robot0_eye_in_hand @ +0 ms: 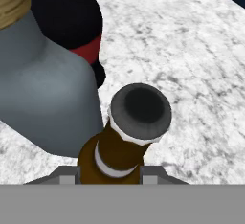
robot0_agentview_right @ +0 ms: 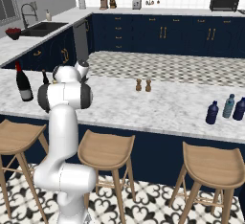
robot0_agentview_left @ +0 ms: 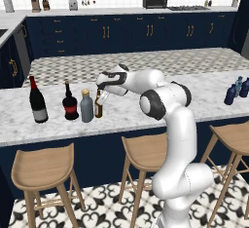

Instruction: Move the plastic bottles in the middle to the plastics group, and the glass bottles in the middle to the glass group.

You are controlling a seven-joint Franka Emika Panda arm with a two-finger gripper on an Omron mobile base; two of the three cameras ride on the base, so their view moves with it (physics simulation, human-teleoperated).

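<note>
My gripper [robot0_agentview_left: 100,90] reaches down over the neck of the slim amber-brown bottle [robot0_agentview_left: 98,106] at the counter's left. In the hand view its fingers [robot0_eye_in_hand: 67,173] press both sides of that bottle [robot0_eye_in_hand: 117,158], whose dark cap faces the camera, so the gripper [robot0_eye_in_hand: 110,173] is shut on it. Touching or nearly touching on the left stands the stout grey bottle [robot0_agentview_left: 86,107] with a tan cap [robot0_eye_in_hand: 14,3]. Beyond come the squat dark bottle [robot0_agentview_left: 70,104] with a red label and the tall wine bottle [robot0_agentview_left: 38,100]. Far right stand three blue bottles: dark navy [robot0_agentview_left: 230,95], paler [robot0_agentview_left: 238,85] and dark blue [robot0_agentview_left: 244,88].
Two small brown shakers [robot0_agentview_right: 139,84] stand mid-counter. Wooden stools [robot0_agentview_left: 41,166] line the near side of the marble counter [robot0_agentview_left: 146,115]. A sink [robot0_agentview_right: 40,27] lies on the far left worktop.
</note>
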